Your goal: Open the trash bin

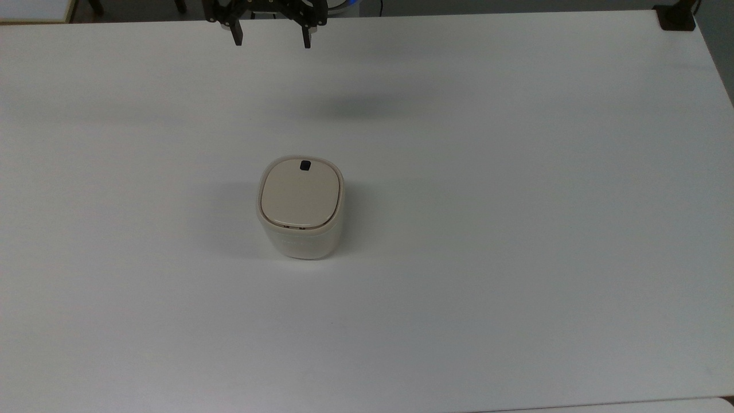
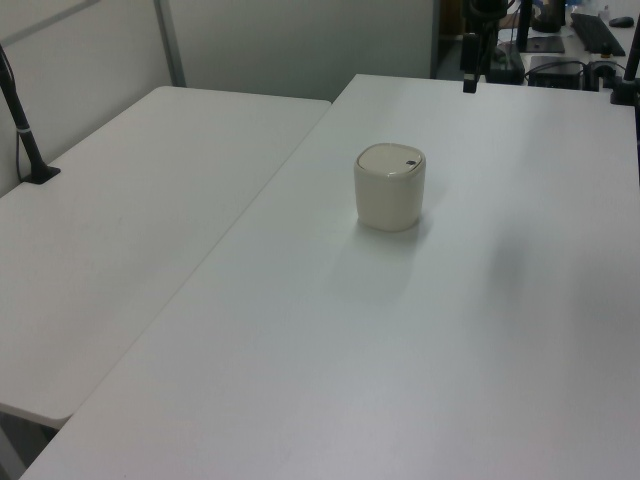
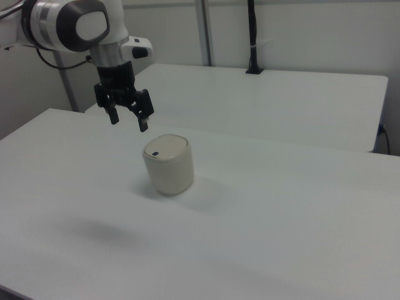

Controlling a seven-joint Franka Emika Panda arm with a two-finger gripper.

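Cream-lidded trash bin point(image 1: 300, 211) stands upright on the white worktop point(image 1: 516, 229), lid closed, its black button point(image 1: 305, 166) on the edge facing the tool point(image 1: 270, 41), which hangs above, well apart, fingers spread, empty.

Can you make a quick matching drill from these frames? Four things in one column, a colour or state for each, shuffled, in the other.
Things:
1. lid
2. button
3. gripper
4. bin body

Colour or state:
A. black, near the lid's far edge in the top view
B. open, in the air, holding nothing
C. cream-beige, shut flat
D. off-white, standing on the white table

Pairs: 1-C, 2-A, 3-B, 4-D
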